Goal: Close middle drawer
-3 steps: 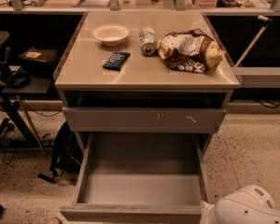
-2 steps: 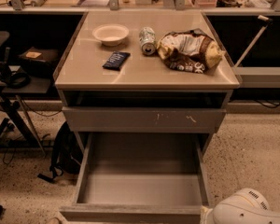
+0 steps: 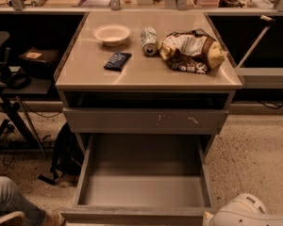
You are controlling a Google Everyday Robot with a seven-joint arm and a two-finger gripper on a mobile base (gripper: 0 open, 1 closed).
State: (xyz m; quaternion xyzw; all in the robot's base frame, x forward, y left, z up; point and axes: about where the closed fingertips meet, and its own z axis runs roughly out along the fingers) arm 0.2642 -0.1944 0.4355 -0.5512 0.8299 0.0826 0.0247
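The middle drawer [image 3: 144, 192] is pulled far out at the bottom of the cabinet. It is a wide, deep grey box with a smooth, empty inside, and its plain front panel [image 3: 132, 215] lies at the bottom edge of the view. Above it is a shut drawer front [image 3: 108, 120] with pale scratch marks right of centre. A white rounded part of my arm [image 3: 245, 213] shows at the bottom right, beside the drawer's front right corner. My gripper itself is out of view.
On the cabinet top [image 3: 85, 74] lie a white bowl [image 3: 112, 34], a dark packet [image 3: 117, 60], a can on its side [image 3: 149, 41] and a chip bag [image 3: 191, 52]. A person's knee [image 3: 12, 201] is at the bottom left. A black bag [image 3: 66, 154] sits left of the cabinet.
The white arm part has sunk slightly lower in the view. A person's knee has come into view at the bottom left. The drawer has not moved.
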